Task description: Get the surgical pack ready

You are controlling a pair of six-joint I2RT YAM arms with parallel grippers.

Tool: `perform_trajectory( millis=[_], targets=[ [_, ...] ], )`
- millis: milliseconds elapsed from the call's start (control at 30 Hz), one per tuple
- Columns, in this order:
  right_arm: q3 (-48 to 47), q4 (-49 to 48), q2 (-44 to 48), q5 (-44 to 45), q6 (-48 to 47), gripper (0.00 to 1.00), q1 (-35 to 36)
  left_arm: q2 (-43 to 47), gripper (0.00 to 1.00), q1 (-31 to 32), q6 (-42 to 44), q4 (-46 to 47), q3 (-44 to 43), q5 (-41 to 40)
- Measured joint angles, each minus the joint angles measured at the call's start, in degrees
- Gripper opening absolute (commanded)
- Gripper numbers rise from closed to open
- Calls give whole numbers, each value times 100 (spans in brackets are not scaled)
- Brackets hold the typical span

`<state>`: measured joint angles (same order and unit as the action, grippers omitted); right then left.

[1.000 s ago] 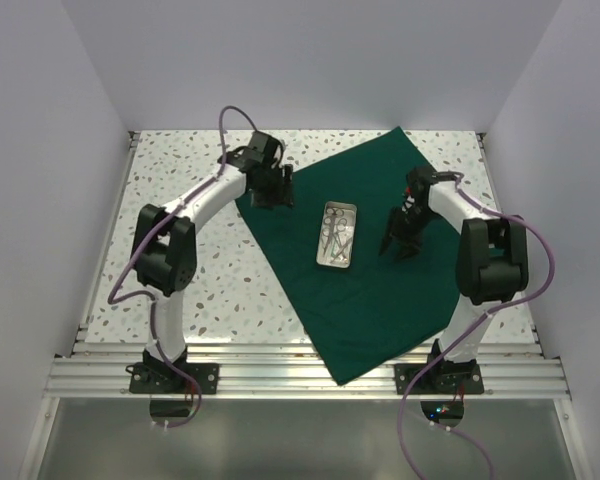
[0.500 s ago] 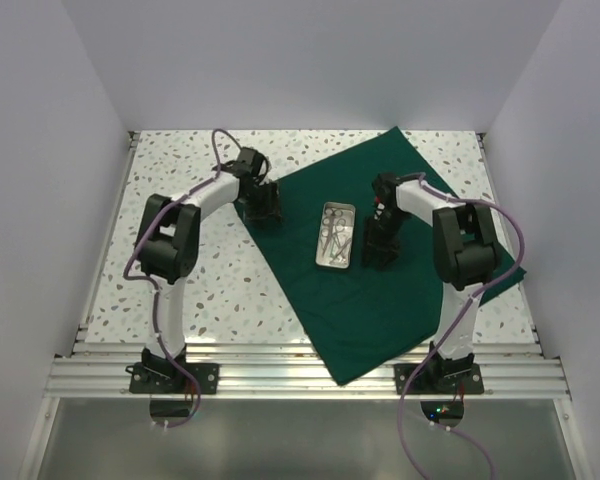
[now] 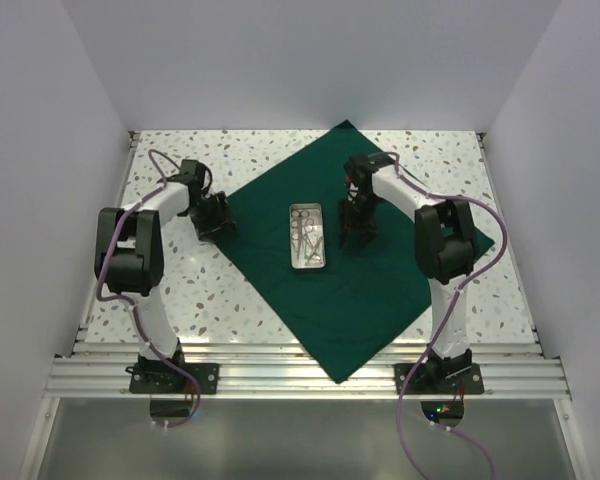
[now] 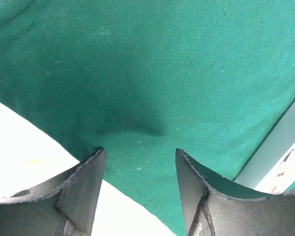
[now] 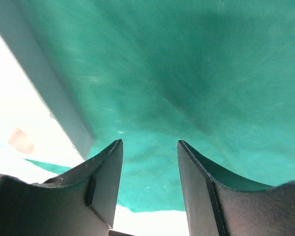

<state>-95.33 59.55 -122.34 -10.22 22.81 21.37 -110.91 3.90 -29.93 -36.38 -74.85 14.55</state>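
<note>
- Left pincer (image 4: pixel 138 153): jaws apart, tips down on the cloth at the corner well left of the steel tray (image 3: pixel 307 206). A small pucker of fabric sits between them. Nothing is clamped.
- Right pincer (image 5: pixel 150 142): jaws apart and holding nothing, low over the cloth just right of the tray. Whether the tips touch the cloth cannot be told.
- Drape (image 3: pixel 380 290): dark green sheet of the surgical pack, spread flat as a diamond beneath the tray, one corner pointing away from the tray on each side.
- Steel tray: upright, about mid-drape.
- Silver instruments (image 3: pixel 308 240): lying inside the tray, too small to tell apart.
- Worktop (image 3: pixel 180 290): speckled white, showing left of the tray beyond the drape's corner.
- Step in hand (judgement): likely letting go of the left corner after pulling the drape and tray left.
- Handling note (judgement):
  - Open the left jaws clear of the pucker.
  - Lift high enough to clear the tray's rim.
  - Let the right pincer pin the cloth beside the tray so the tray neither slides nor spills.
</note>
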Motion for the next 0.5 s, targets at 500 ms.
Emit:
perform_trajectory(
  millis=[500],
  targets=[
    [-2933,195,-997,37,-232,49,323,1440,68,-9,212,-61,262,-92]
  ],
)
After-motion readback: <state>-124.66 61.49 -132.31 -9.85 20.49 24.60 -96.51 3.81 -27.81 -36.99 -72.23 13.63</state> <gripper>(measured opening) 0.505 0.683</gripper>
